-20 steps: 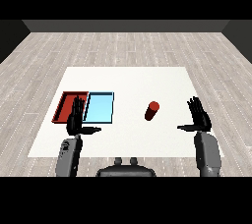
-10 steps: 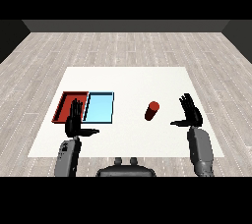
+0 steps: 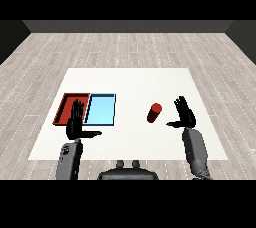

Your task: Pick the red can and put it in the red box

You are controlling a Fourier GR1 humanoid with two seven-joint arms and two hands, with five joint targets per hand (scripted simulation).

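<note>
The red can (image 3: 154, 112) stands on the white table (image 3: 132, 84), right of centre. My right hand (image 3: 185, 114) is just right of the can, apart from it, open with straight fingers and the thumb pointing left toward the can. The red tray (image 3: 67, 106) lies at the left, with the light blue tray (image 3: 101, 109) beside it on its right. My left hand (image 3: 77, 123) is open and raised in front of the red tray's near edge, covering part of it.
Both grey forearms (image 3: 196, 151) rise from the lower corners. The table's near edge runs just behind them. Grey plank floor surrounds the table.
My right hand has moved left toward the red can and drawn nearer to it. The left hand has hardly moved. The can stands where it was.
</note>
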